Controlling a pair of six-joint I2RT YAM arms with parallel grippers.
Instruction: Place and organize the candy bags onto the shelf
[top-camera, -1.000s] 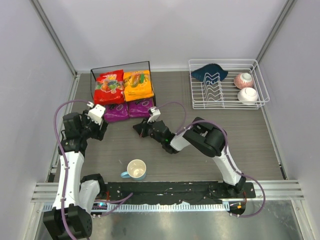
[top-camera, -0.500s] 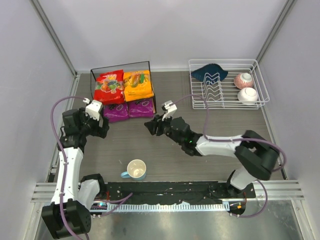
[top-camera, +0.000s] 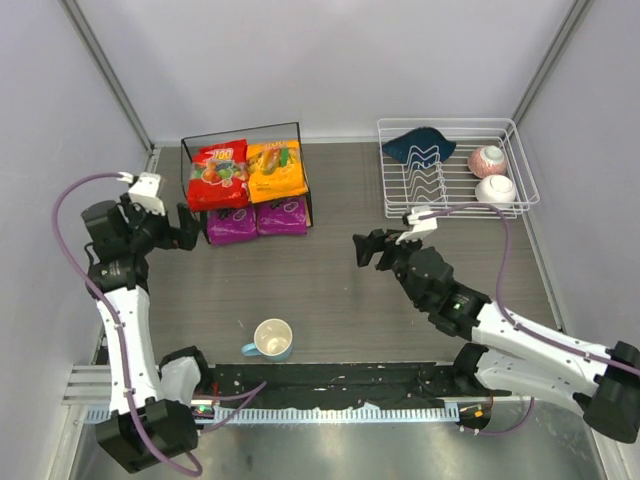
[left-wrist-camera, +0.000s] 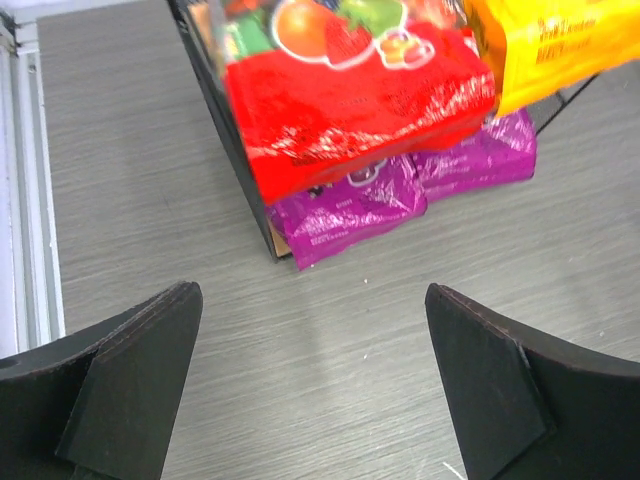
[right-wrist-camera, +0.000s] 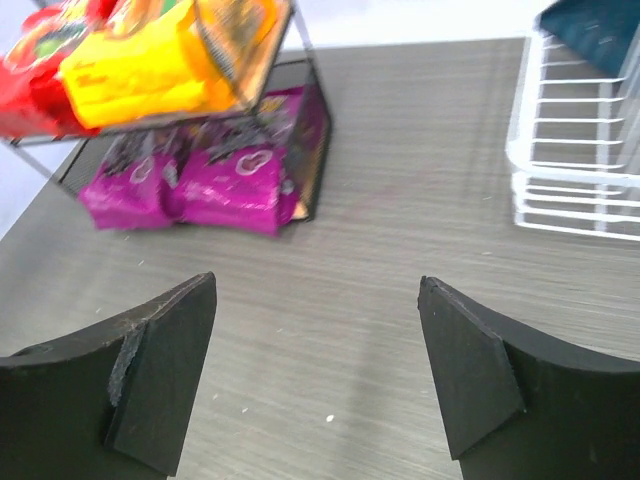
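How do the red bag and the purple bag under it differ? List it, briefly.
Colour: the red bag is red with fruit pictures; the purple bag is purple.
Level: the red bag lies on the upper tier of the shelf; the purple bag lies on the lower tier, beneath it.
Shared: both are glossy packets at the shelf's left end.

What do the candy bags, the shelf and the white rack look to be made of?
Candy bags: thin plastic film, glossy; it crinkles and catches glare. Shelf: thin black frame, probably painted metal, with a pale board at the bottom that looks like wood. White rack: wire, likely coated metal, with a smooth, even white finish.
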